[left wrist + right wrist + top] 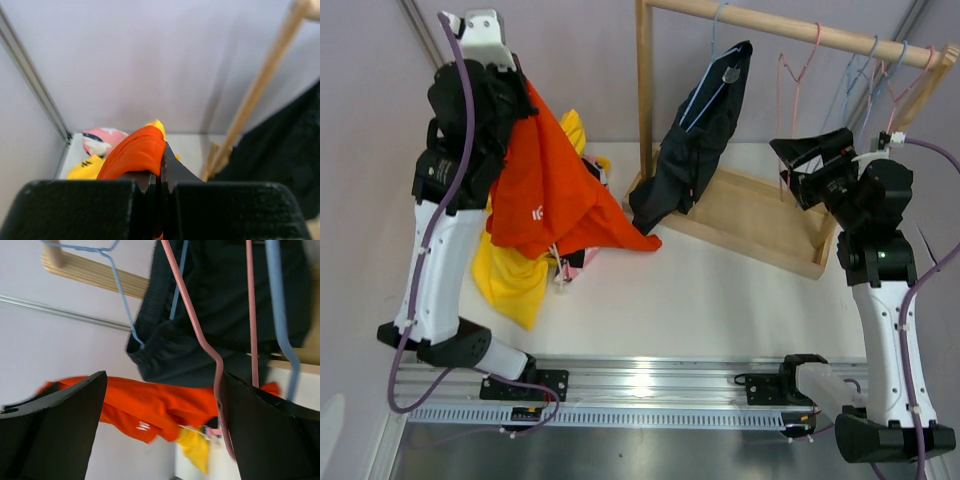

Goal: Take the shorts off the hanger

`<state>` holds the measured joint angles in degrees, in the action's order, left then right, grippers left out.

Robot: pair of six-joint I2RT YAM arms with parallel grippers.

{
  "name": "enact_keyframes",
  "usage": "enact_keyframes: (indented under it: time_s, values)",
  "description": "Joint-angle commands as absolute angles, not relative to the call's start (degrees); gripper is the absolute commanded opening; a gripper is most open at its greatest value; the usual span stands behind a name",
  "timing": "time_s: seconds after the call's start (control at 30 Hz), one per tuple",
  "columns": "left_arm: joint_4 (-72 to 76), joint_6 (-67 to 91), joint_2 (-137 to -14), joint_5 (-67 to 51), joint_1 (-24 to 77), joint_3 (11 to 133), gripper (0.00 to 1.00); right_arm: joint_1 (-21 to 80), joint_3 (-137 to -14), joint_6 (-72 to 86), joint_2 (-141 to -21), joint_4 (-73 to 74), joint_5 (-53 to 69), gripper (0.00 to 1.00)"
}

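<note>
My left gripper (523, 100) is raised at the far left and shut on the orange-red shorts (555, 200), which hang from it over the table; the wrist view shows the jaws (159, 165) closed on the orange cloth (135, 152). Yellow shorts (515, 275) and pink printed shorts (102, 140) lie heaped below. The dark slate grey shorts (700, 130) hang on a blue hanger (715, 45) on the wooden rack. My right gripper (800, 160) is open and empty beside the rack, facing the dark shorts (220, 315). The plain black pair is not clearly visible.
The wooden rack (740, 215) stands at the back right with several empty pink and blue hangers (860, 70) on its rail. A pink hanger (200, 335) and a blue one (280, 315) hang right in front of my right fingers. A wall runs close behind.
</note>
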<state>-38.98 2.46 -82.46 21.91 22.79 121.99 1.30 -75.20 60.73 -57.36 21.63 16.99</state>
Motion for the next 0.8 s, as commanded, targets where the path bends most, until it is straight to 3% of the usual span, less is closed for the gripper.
enact_keyframes:
  time_s: [0.0, 0.27, 0.33, 0.6, 0.77]
  values:
    - [-40.08, 2.98, -87.43, 16.97, 16.02, 132.07, 0.0, 1.58, -77.61, 48.98, -54.06, 31.27, 7.22, 0.99]
    - [-39.46, 7.89, -100.54, 14.07, 4.68, 145.71, 0.0, 1.41, -76.73, 41.84, -50.55, 37.26, 3.96, 0.99]
    - [-38.42, 10.8, -100.37, 11.25, 0.27, 144.59, 0.0, 1.41, -75.24, 40.96, -49.4, 38.14, 3.78, 0.99]
    - [-36.56, 10.02, -107.04, 13.71, -1.93, 136.71, 0.01, 1.49, -73.12, 42.36, -44.83, 34.99, 7.28, 0.99]
    - [-38.67, 11.51, -114.95, 10.11, -1.85, 131.05, 0.08, 1.58, -77.59, 40.52, -42.81, 29.29, 12.12, 0.99]
